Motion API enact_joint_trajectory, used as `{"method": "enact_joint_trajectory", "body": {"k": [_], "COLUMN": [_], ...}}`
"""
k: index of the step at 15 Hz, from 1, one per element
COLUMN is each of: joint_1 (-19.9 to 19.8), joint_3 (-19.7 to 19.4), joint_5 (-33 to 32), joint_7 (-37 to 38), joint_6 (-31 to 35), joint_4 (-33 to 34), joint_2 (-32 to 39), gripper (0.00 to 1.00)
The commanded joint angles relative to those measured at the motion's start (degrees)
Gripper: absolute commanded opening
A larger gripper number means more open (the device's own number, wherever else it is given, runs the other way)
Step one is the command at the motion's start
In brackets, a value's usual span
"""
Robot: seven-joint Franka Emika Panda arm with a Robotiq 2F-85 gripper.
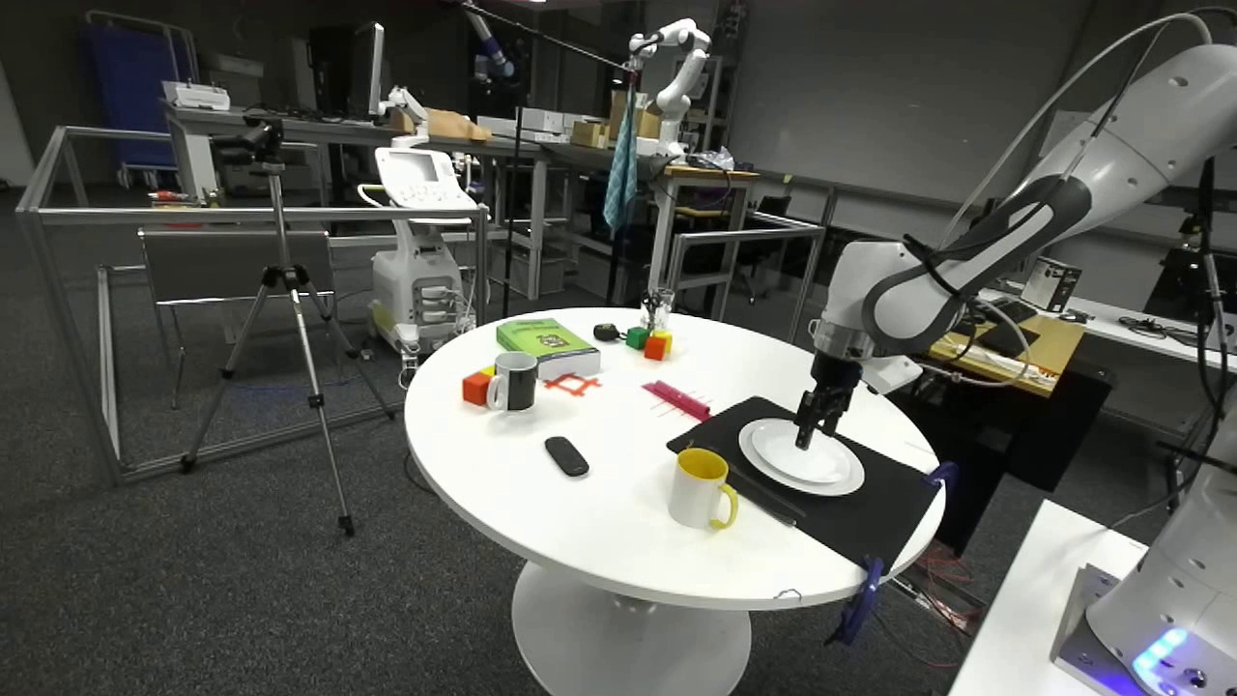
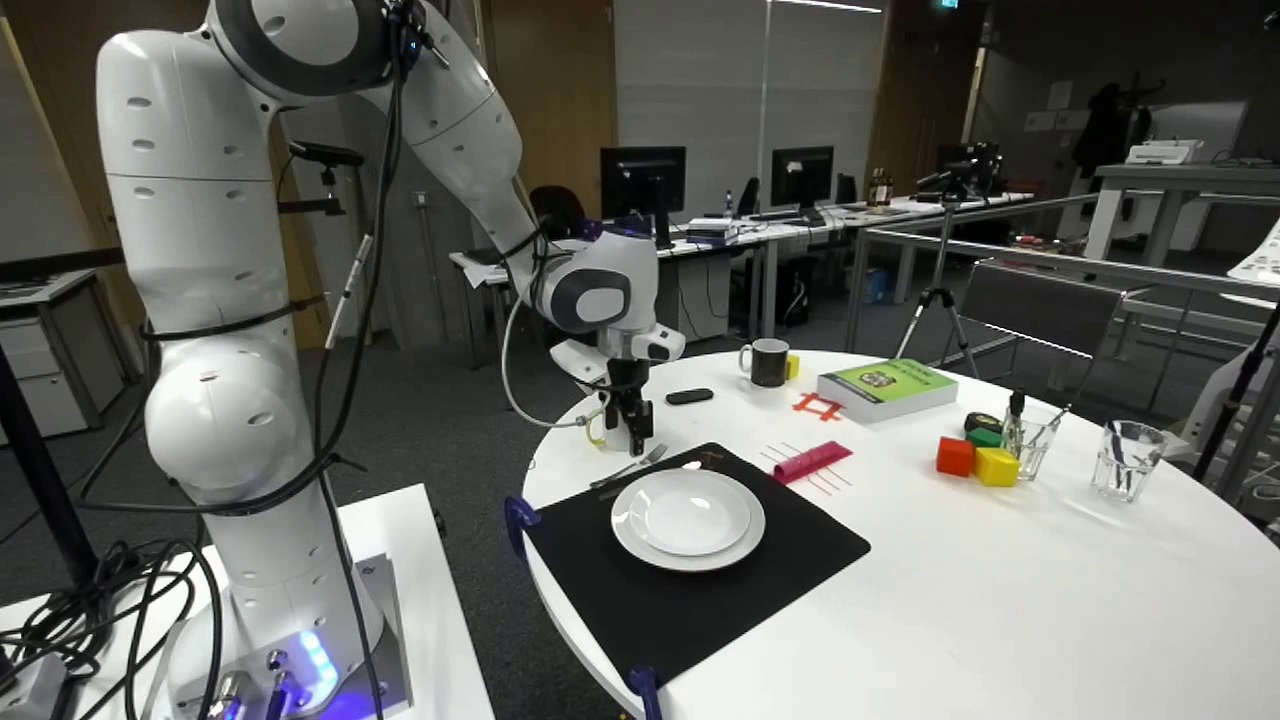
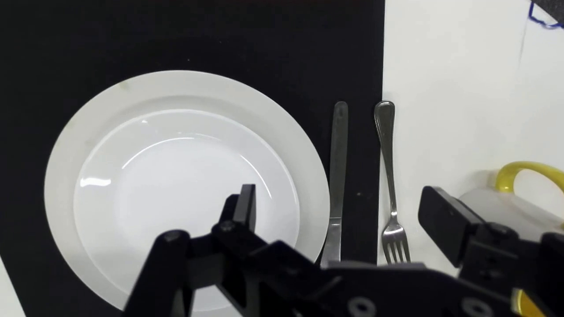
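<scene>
Above the table my gripper (image 3: 338, 200) stands open, with nothing between its fingers. In the wrist view a knife (image 3: 338, 163) and a fork (image 3: 386, 145) show in the gap below. The knife lies on the black mat (image 3: 357, 66), close beside the plates; the fork runs along the mat's edge, tines partly on the white table. One finger (image 3: 247, 204) overlaps the small white plate (image 3: 176, 176), which rests on a larger plate (image 3: 185, 83). The other is near the white mug with a yellow handle (image 3: 528, 169). That mug (image 1: 698, 493) stands upright in an exterior view.
Farther over the round table (image 1: 618, 454) are a black remote (image 1: 566, 456), a dark mug (image 1: 518, 382), a green book (image 1: 551, 343) and a pink piece (image 1: 678, 398). Coloured blocks (image 2: 975, 460) and glasses (image 2: 1125, 460) stand there too. Blue clamps (image 2: 518, 520) grip the mat's edge.
</scene>
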Motion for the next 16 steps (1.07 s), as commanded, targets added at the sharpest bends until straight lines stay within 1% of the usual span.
{"method": "enact_joint_trajectory", "body": {"k": [1, 4, 6, 8, 9, 10, 11, 12, 13, 15, 16], "joint_1": [0.06, -0.10, -0.14, -0.20, -0.27, -0.29, -0.37, -0.38, -0.46, -0.40, -0.28], "joint_3": [0.73, 1.23, 1.47, 1.67, 1.79, 1.84, 1.97, 2.03, 2.18, 2.35, 2.37], "joint_5": [2.17, 2.55, 2.54, 2.53, 2.60, 2.58, 2.75, 2.81, 3.04, 3.10, 2.93], "joint_7": [-2.21, -2.28, -2.30, -2.37, -2.48, -2.47, -2.65, -2.70, -2.91, -3.21, -3.12], "joint_6": [2.93, 3.57, 3.88, 3.93, 3.86, 3.84, 3.78, 3.86, 3.82, 4.06, 4.32], "joint_4": [2.23, 3.43, 4.12, 4.77, 5.10, 5.45, 5.74, 6.07, 6.46, 7.15, 7.57], "joint_2": [3.91, 6.14, 7.40, 8.43, 8.85, 9.29, 9.73, 10.17, 10.69, 11.89, 12.58], "gripper": [1.00, 1.00, 0.98, 0.92, 0.84, 0.83, 0.86, 0.85, 0.89, 0.92, 0.96]}}
